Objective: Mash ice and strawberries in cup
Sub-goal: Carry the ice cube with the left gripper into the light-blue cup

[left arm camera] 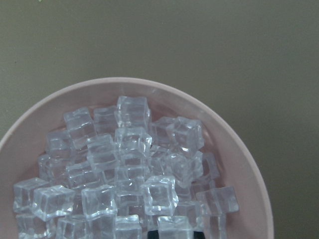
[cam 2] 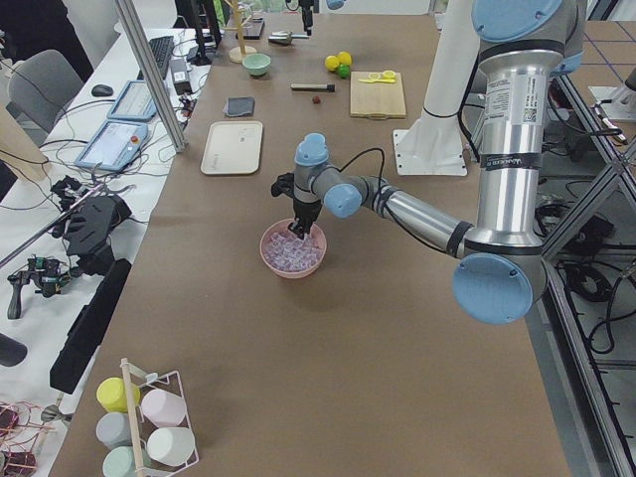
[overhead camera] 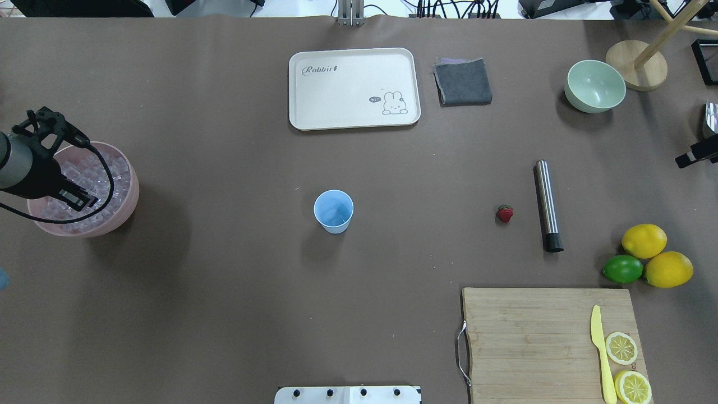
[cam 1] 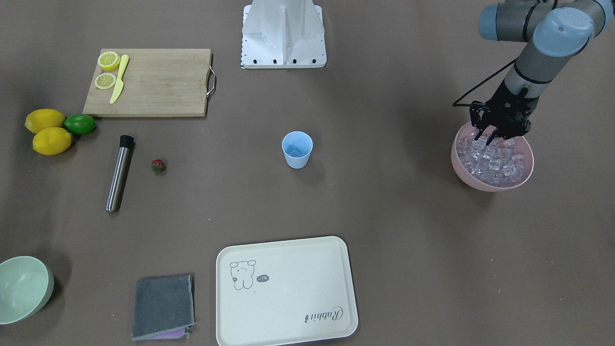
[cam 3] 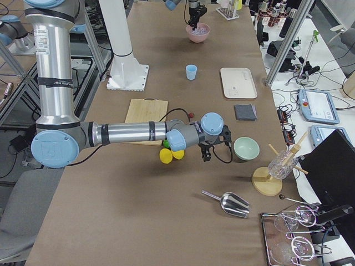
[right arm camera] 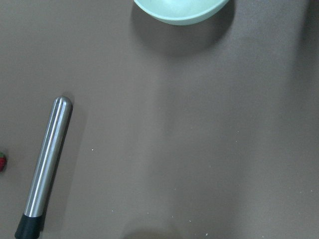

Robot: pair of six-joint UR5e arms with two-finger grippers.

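Left pincer [cam 1: 490,138] hangs with its tips down among the ice [cam 1: 490,161] heaped in the pink bowl [cam 1: 531,166] at the desk's left end. Its jaws are already closed on a cube. The right pincer [cam 3: 206,155] hovers well off beside the pale green bowl [cam 1: 24,288], and its jaws cannot be read. The cup [cam 1: 297,150] stands upright alone at mid-desk, well apart from the bowl. No red shows inside it, and whether any ice lies in it is too faint to judge. The strawberry [cam 1: 158,166] sits on the bare desk just beside the steel rod with the black end [cam 1: 119,175], which lies flat and unheld. The task looks barely begun: this seems to be the ice-fetching step, with carrying ice to the cup, adding the strawberry, taking up the rod and mashing all left to do.
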